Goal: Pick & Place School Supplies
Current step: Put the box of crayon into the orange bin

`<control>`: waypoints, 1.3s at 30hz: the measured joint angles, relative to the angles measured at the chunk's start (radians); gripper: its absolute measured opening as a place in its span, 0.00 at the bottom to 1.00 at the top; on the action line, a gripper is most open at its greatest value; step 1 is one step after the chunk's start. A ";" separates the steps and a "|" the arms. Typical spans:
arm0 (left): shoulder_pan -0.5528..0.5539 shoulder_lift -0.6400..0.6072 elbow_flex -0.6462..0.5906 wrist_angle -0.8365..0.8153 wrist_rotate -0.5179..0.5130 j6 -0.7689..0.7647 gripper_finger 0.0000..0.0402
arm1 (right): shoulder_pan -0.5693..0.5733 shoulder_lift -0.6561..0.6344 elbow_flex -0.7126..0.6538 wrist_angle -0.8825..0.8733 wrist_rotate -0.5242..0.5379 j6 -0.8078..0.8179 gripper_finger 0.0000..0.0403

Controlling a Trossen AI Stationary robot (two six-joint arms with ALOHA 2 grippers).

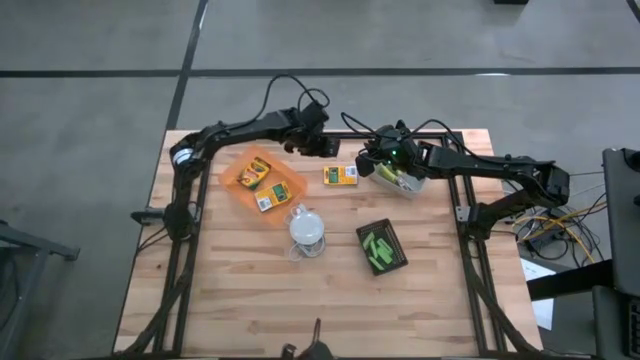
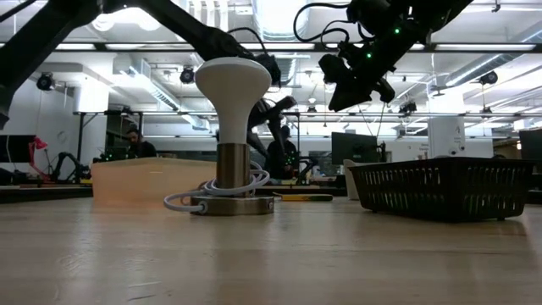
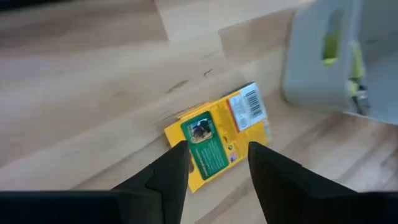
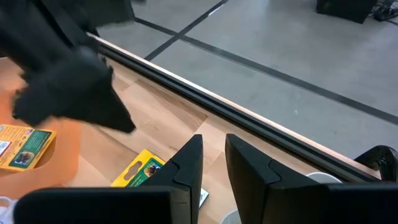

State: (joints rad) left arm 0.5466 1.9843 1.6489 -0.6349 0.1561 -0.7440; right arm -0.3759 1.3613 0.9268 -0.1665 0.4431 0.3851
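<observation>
Near the far edge of the wooden surface (image 1: pixel 250 300), a yellow-and-green printed box (image 1: pixel 340 176) lies flat and alone, between the orange tray (image 1: pixel 238 188) and the grey tray (image 1: pixel 403 182). Its face shows a green panel with a small picture and a white barcode label at one end; the print is too small to read and no brand name can be made out. In the left wrist view the same box (image 3: pixel 217 140) sits just beyond the left claw (image 3: pixel 217 163), whose two dark fingers stand apart with nothing between them, hovering above the box without touching it. Seen from above, the left claw (image 1: pixel 322 143) hangs over the far edge, just behind the box.

Two more printed boxes (image 1: pixel 262 183) of the same yellow and green lie in the orange tray. Bright green chunks (image 1: pixel 378 248) rest in the black tray (image 1: pixel 390 262) nearer the front, and yellow-green tools (image 1: pixel 397 179) show in the grey tray.

Over the grey tray, the right claw (image 1: pixel 374 160) is raised off the surface; its fingers (image 4: pixel 249 168) stand close with a narrow gap and hold nothing. A white domed object (image 1: pixel 307 230) stands near the middle.
</observation>
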 joint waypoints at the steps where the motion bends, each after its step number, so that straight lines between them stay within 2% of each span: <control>1: -0.004 0.011 0.000 0.001 0.000 -0.008 0.42 | 0.000 0.000 0.000 0.000 0.000 0.000 0.17; 6: -0.015 0.069 -0.001 -0.021 0.023 -0.096 0.42 | 0.000 0.000 0.000 -0.001 0.000 0.000 0.17; 14: -0.014 0.119 -0.001 -0.016 0.069 -0.126 0.42 | 0.000 0.000 0.000 -0.001 0.000 0.000 0.17; 39: -0.015 0.188 -0.002 0.044 0.115 -0.125 0.42 | 0.000 0.000 0.000 0.000 0.000 0.000 0.17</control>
State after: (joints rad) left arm 0.5320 2.1726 1.6470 -0.5912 0.2710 -0.8693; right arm -0.3756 1.3613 0.9268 -0.1669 0.4431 0.3851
